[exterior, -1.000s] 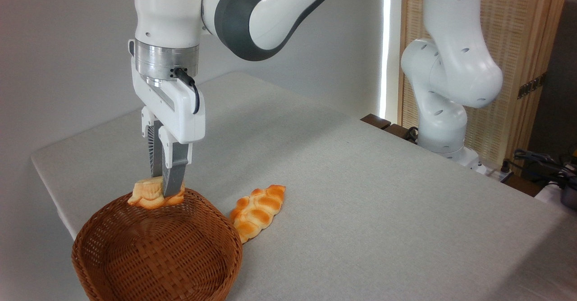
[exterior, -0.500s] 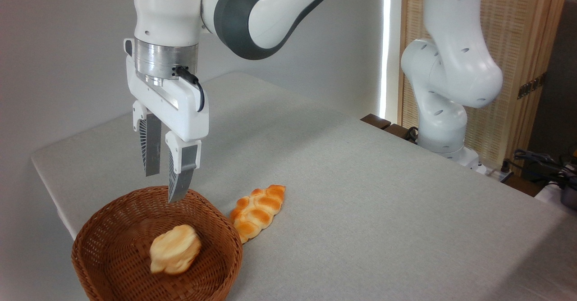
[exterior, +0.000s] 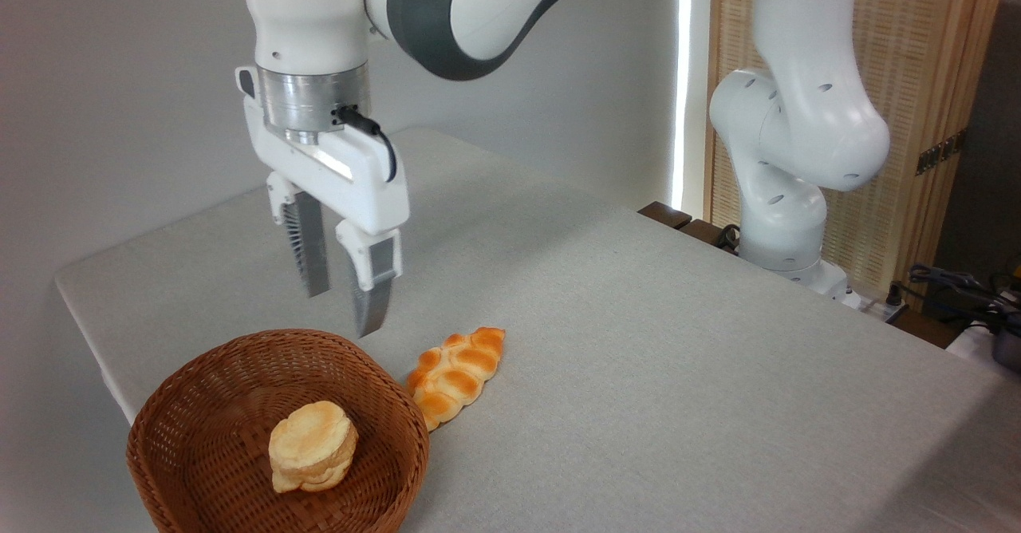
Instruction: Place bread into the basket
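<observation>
1. Bread [exterior: 313, 447] sits inside the basket [exterior: 199, 381], resting on its woven floor toward the near side, two puffy layers stacked.
2. Basket stands at the near left corner of the table [exterior: 638, 341].
3. Braided loaf [exterior: 455, 373] lies on the table just beside the basket's right rim.
4. Gripper [exterior: 344, 309] hangs above the basket's far rim, fingers spread apart, holding nothing.

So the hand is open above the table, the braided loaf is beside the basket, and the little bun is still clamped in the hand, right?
Not quite. The hand is open and holds nothing; the bun lies inside the basket, as the camera view shows. The braided loaf is beside the basket.
</observation>
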Tool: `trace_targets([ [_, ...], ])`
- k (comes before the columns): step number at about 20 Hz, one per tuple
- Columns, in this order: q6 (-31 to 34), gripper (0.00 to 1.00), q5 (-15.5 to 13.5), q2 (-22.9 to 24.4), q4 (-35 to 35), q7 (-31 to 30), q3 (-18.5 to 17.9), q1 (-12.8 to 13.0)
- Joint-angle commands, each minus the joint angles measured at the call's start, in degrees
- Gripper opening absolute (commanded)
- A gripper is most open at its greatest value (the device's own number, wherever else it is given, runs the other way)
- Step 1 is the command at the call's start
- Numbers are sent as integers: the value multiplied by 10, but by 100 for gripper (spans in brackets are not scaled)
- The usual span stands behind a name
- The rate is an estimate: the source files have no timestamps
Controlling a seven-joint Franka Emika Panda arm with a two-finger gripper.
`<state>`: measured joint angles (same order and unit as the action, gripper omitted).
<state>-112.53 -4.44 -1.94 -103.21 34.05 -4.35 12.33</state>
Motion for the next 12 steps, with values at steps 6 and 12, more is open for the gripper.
trace_targets([
  [6, 92, 100, 9, 22, 4, -12, -6, 2],
  [12, 86, 100, 13, 21, 15, -4, -7, 1],
])
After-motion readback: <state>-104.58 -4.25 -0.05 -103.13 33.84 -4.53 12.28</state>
